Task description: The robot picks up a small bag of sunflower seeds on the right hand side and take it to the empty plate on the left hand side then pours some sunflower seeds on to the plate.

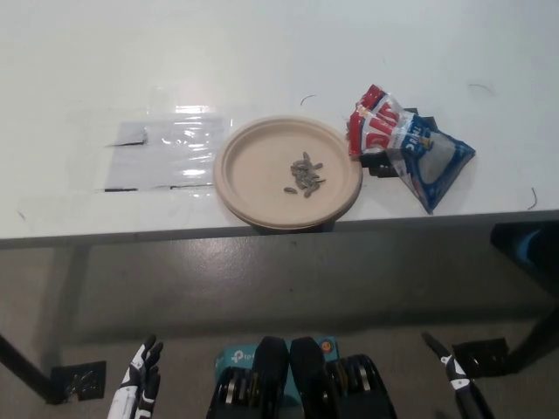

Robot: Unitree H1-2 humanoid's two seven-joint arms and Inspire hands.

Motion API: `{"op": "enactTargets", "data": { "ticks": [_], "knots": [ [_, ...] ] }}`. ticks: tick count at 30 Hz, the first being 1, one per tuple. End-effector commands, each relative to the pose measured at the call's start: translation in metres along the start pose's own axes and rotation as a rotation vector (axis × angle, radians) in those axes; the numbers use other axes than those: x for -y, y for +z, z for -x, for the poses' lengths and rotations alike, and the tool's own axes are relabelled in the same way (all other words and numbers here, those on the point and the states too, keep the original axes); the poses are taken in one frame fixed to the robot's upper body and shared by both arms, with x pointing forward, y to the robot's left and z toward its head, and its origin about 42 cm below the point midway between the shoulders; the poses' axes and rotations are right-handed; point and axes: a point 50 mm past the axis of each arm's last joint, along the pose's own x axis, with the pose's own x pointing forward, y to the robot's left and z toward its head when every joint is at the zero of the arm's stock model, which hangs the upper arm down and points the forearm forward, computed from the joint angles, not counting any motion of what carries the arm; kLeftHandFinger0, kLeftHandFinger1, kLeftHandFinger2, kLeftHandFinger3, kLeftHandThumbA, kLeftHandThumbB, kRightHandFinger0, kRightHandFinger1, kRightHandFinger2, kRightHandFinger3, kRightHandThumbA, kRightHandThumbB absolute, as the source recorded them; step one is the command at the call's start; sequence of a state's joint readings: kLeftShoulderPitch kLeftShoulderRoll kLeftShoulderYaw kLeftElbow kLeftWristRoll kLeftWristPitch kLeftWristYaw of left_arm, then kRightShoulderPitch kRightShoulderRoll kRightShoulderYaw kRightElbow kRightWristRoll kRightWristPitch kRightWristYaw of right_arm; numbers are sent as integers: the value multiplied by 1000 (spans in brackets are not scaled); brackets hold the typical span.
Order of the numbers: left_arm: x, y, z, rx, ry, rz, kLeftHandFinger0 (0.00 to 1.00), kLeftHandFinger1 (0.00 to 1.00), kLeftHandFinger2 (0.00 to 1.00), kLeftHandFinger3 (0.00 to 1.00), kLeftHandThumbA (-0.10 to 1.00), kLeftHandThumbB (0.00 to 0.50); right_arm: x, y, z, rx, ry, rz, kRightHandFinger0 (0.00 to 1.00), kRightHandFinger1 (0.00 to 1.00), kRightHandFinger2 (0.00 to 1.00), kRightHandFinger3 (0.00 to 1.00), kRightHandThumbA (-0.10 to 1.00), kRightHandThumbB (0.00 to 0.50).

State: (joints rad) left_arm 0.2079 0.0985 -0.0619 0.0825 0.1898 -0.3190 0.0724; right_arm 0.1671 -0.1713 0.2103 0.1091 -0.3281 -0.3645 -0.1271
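Pour looked finished: sunflower seeds [305, 175] sat on the paper plate [253, 179], the seed bag [409, 144] lay just right of it. Left hand [140, 393] hung low, fingers apart; right hand [458, 388], can't tell. Nothing left but rest

Left hand [140, 391] and right hand [458, 384] cut off by bottom edge; both open
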Motion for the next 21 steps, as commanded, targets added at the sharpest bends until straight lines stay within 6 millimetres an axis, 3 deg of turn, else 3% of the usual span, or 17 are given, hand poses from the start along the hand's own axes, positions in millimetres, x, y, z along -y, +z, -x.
{"op": "enactTargets", "data": {
  "ticks": [1,13,19,21],
  "knots": [
    [3,10,-1,73,-15,5,1000,1000,1000,1000,1000,262,8,9,-7,120,-54,-11,1000,1000,1000,1000,1000,379],
    [4,9,3,58,-8,15,1000,1000,1000,1000,1000,258,2,8,-1,106,-11,-25,1000,1000,1000,1000,1000,368],
    [5,8,5,58,-5,13,1000,1000,1000,1000,1000,220,0,8,1,103,-7,-7,1000,1000,1000,1000,1000,375],
    [5,8,5,52,-5,11,1000,1000,1000,1000,1000,232,0,9,1,103,3,-6,1000,1000,1000,1000,1000,374]
  ]
}}
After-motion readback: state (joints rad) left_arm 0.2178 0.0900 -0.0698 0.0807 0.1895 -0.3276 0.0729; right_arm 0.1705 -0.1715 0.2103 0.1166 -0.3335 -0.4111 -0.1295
